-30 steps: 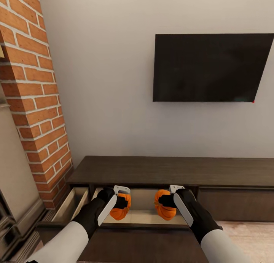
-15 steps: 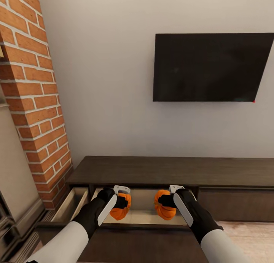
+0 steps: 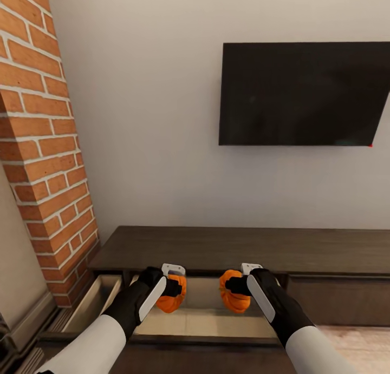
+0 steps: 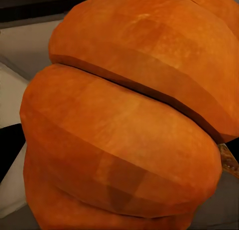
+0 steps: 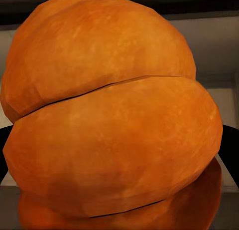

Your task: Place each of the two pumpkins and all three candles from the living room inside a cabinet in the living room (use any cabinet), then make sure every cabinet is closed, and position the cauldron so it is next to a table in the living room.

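Two orange ribbed pumpkins hang over the open middle drawer of the long dark-brown cabinet. My left gripper is shut on the left pumpkin. My right gripper is shut on the right pumpkin. Up close, the left wrist view has the left pumpkin across nearly the whole picture. The right pumpkin looms the same way in the right wrist view. The pale drawer floor lies just below both. The candles, the cauldron and the table are out of view.
A second drawer stands open to the left, beside the red brick column. A black flat screen hangs on the grey wall above the cabinet. The cabinet's right drawer front is closed. Pale wood floor lies at the lower right.
The whole picture has shifted: the camera has moved closer and a little up, so more of the open drawer's floor shows. Both grippers still hold their pumpkins in the same pose.
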